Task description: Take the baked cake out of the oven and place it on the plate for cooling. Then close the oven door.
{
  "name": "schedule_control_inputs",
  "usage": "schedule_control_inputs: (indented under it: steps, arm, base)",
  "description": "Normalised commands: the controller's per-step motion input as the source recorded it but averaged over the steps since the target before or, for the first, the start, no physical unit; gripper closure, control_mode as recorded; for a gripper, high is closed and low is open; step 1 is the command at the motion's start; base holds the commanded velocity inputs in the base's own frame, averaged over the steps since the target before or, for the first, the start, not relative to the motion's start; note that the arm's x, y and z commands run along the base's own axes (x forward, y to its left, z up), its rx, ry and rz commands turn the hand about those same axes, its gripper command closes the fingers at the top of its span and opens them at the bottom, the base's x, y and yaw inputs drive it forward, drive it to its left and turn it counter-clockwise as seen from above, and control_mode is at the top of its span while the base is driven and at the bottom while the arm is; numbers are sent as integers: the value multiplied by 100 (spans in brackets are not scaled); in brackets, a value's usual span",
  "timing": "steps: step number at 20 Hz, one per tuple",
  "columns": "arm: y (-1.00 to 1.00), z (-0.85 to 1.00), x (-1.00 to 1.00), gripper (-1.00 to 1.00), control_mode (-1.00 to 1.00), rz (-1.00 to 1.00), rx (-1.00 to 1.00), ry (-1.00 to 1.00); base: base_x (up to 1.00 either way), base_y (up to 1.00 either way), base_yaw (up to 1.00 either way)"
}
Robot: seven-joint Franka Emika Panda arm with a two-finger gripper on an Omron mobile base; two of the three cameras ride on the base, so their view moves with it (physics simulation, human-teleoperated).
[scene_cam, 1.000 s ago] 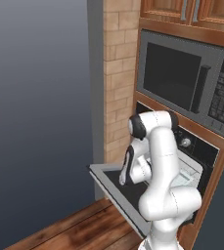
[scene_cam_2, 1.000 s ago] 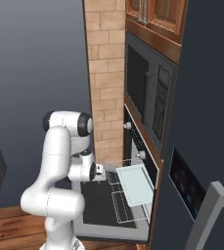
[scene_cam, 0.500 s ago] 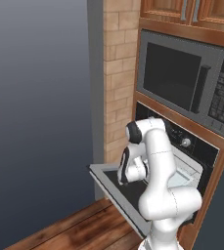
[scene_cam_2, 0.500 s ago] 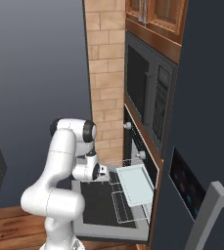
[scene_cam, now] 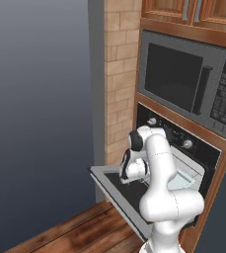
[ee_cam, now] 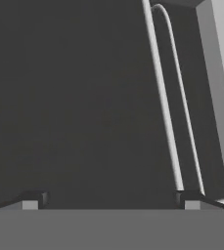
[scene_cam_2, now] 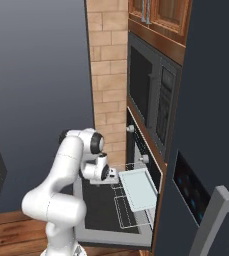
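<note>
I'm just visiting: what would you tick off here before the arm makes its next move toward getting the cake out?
1. Oven door down: ok, it lies flat and open below the arm.
2. Rack pulled out: ok, it juts out over the door with a pale tray on it.
3. Gripper open: ok, its fingertips stand wide apart with nothing between them.
4. Gripper near the rack: ok, rack wires pass close by one fingertip in the hand view.
5. Cake on the tray: cannot tell.
6. Plate ready for the cake: cannot tell.
</note>
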Motion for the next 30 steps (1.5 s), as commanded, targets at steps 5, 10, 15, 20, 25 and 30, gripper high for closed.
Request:
schedule_control_inputs:
  steps: [5,10,15,20,25,30]
  arm:
    - [-40,-39,44,-100,-100,0,0,5]
    - [-41,-42,44,-100,-100,0,0,3]
    - [-38,-32,31,-100,-100,0,0,0]
    - [26,33,-38,-100,-100,4,0,-12]
    - [98,90,-85,-100,-100,7,-7,-12]
    - [100,64,-100,-100,-100,4,-21,-7]
  base:
    - [0,0,0]
    - [0,0,0]
    - [0,0,0]
    - [0,0,0]
    - [0,0,0]
    - [0,0,0]
